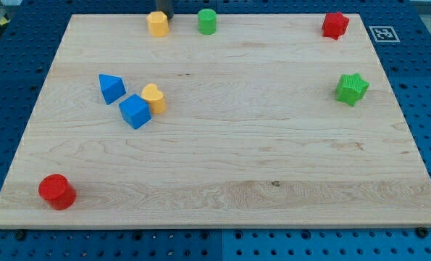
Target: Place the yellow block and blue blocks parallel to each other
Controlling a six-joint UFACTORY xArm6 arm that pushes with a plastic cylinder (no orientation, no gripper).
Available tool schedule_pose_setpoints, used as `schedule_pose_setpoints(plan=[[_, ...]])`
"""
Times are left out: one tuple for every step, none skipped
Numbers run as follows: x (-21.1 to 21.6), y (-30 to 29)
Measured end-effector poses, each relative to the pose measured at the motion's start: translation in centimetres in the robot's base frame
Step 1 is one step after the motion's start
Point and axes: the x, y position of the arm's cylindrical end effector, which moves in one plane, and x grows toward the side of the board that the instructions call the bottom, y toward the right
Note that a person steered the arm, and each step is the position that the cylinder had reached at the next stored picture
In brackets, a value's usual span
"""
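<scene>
1. My tip [161, 17] shows at the view's top edge as a short dark rod end, right behind the yellow hexagonal block [158, 24] and touching it or very nearly so.
2. There are no jaws on this arm, only the straight rod, so nothing is grasped; the tip merely stands against that block.
3. The wooden worktop [273, 145] carries 8 blocks in all.
4. Just to the right of the yellow hexagonal block, also at the top edge, stands a green cylinder [206, 22], apart from it.
5. In the left half of the worktop sits a cluster of 3: a blue triangular block [111, 88] at the view's left, a blue cube [135, 111] just below and right of it, and a yellow rounded block [153, 98] pressed against the cube's upper right side.
6. The triangular block and the cube lie very close, corner to corner; whether they touch I cannot tell.
7. This cluster lies well apart from my tip, down and to the view's left of it.
8. A red star-like block [335, 25] sits in the top right corner.
9. A green star-shaped block [352, 88] lies below it near the right edge.
10. A red cylinder [56, 191] stands alone in the bottom left corner.
</scene>
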Motion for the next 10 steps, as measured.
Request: schedule_pose_setpoints(plan=[[0.0,1.0],[0.2,-0.3],[1.4,-2.6],[3.7,-2.7],[6.0,-2.7],[7.7,-2.7],[9.8,-2.7],[11.5,-2.7],[12.8,-2.7],[14.2,-2.7]])
